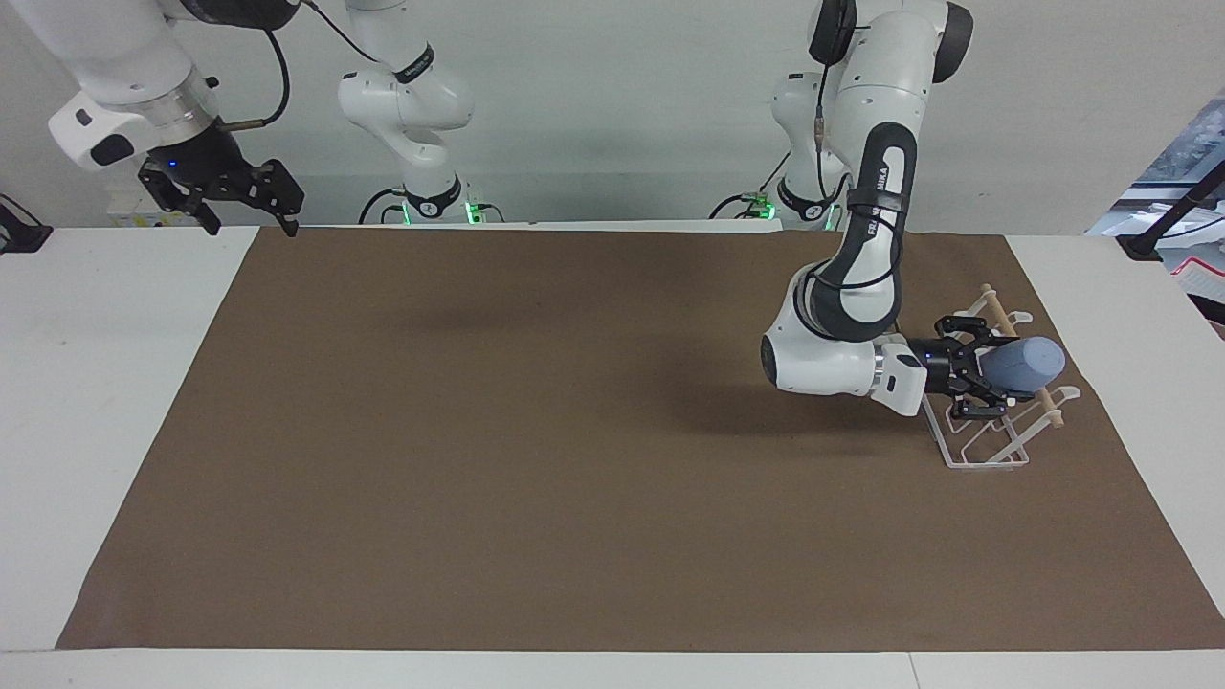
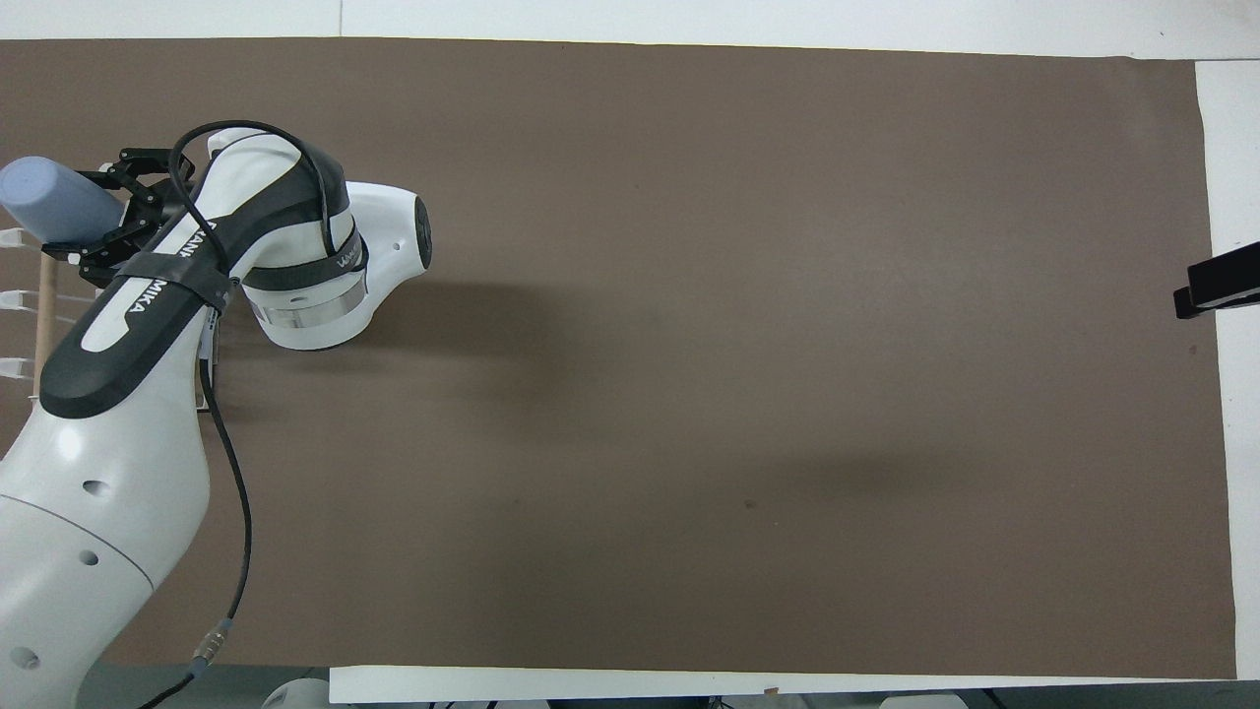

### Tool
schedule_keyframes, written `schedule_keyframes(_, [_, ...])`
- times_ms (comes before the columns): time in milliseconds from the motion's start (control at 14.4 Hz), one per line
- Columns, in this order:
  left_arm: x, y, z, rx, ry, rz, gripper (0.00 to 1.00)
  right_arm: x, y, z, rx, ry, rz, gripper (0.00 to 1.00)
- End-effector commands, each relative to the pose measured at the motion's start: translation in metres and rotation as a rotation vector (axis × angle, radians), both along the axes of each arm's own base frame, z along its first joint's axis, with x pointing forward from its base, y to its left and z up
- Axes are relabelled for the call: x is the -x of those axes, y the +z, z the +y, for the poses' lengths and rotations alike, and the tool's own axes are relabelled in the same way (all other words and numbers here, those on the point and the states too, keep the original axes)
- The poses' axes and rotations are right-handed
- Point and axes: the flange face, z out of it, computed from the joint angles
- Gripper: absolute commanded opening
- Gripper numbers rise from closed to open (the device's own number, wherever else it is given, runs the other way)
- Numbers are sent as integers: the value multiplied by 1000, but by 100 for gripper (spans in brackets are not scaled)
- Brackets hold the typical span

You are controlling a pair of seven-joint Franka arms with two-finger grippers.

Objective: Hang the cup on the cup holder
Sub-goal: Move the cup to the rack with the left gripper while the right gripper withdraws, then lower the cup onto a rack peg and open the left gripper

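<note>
The light-blue cup (image 1: pixel 1029 362) lies on its side in my left gripper (image 1: pixel 978 371), base pointing away from the arm. The gripper is shut on the cup's open end. It holds the cup over the cup holder (image 1: pixel 991 445), a white wire rack whose wooden dowel (image 1: pixel 995 311) passes under the cup. I cannot tell whether the cup touches a prong. In the overhead view the cup (image 2: pixel 54 202), the left gripper (image 2: pixel 98 212) and the rack (image 2: pixel 44 315) are at the left arm's end. My right gripper (image 1: pixel 247 222) is open, empty and raised above the mat's corner; in the overhead view only its tip (image 2: pixel 1216 286) shows.
A brown mat (image 1: pixel 574 459) covers most of the white table (image 1: pixel 96 402). The rack stands near the mat's edge at the left arm's end. The left arm's wrist (image 1: pixel 813 359) hangs low over the mat beside the rack.
</note>
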Motion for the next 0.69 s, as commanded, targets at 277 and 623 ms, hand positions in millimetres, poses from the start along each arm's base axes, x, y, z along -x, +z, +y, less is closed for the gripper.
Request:
schedule_keyframes(277, [-17, 3, -10, 76, -97, 13, 100, 9, -8, -12, 9, 26, 41, 99])
schedule_keyframes(623, [-15, 126, -19, 239, 39, 45, 100, 7, -9, -13, 12, 26, 60, 99])
